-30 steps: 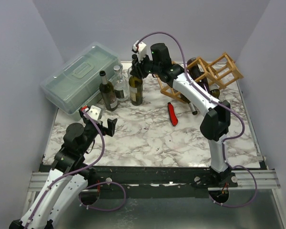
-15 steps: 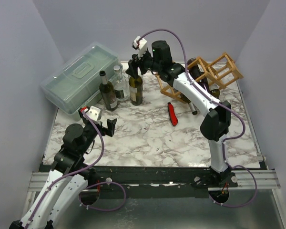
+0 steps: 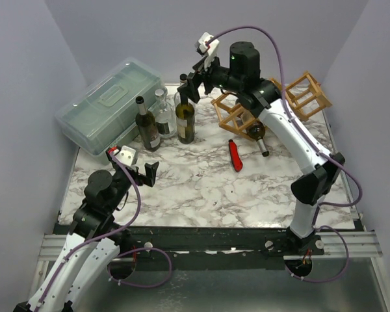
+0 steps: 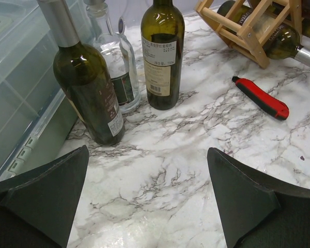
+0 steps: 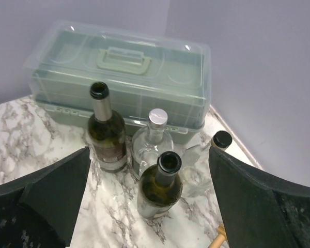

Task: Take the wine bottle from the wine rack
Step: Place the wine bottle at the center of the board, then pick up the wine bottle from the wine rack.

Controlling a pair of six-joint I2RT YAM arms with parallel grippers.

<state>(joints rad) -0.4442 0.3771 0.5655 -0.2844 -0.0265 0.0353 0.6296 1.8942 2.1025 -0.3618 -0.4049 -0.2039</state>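
Note:
An olive-green wine bottle (image 3: 185,122) stands upright on the marble table, also seen in the right wrist view (image 5: 161,185) and the left wrist view (image 4: 163,54). My right gripper (image 3: 194,86) hovers open just above its neck, touching nothing (image 5: 149,151). The wooden wine rack (image 3: 276,104) stands at the back right, and a dark bottle (image 3: 255,133) lies in it (image 4: 279,39). My left gripper (image 3: 143,172) is open and empty well above the near-left table (image 4: 148,150).
A dark bottle (image 3: 147,129) and a clear bottle (image 3: 164,116) stand left of the olive one. A small clear black-capped bottle (image 5: 217,145) stands behind. The translucent green lidded box (image 3: 107,104) fills the back left. A red knife (image 3: 235,155) lies mid-table.
My right gripper opened, let go of the olive-green bottle's neck, and rose up and to the right. The bottle stays standing. The left arm barely moved.

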